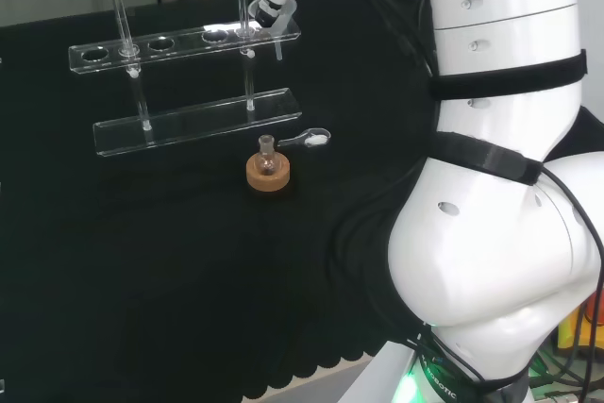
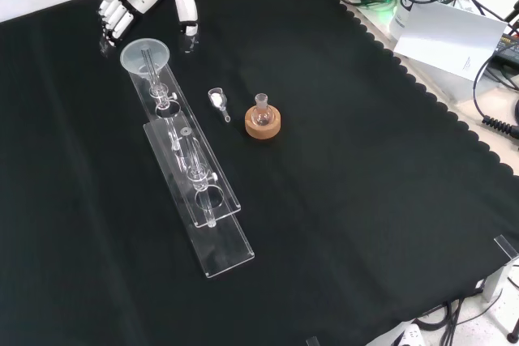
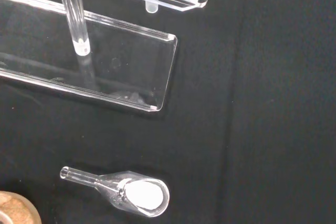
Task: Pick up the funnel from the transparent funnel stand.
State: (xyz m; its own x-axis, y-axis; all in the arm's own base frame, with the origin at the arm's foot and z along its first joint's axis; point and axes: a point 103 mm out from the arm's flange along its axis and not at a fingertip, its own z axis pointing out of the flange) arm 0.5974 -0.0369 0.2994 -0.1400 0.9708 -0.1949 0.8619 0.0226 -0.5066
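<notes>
a: funnel (image 2: pixel 145 57) was seated in the end hole of the funnel stand (image 2: pixel 212 237); robot hand (image 2: pixel 122 7) hung just beyond, fingers relaxed, nothing held.

b: rim should be pinched, then lifted straight up.

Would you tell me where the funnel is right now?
In the front view the funnel sits in the far end of the transparent stand, upper left, just below the hand.

A robotics laboratory bench: black cloth (image 2: pixel 340 200) covers the work surface, set with clear chemistry ware, including a transparent funnel stand (image 2: pixel 195 192), a small flask on a cork ring (image 2: pixel 263 125) and a glass scoop (image 3: pixel 128 193). Cables (image 2: pixel 486 62) and electronic gear crowd the upper right of the front view.
</notes>
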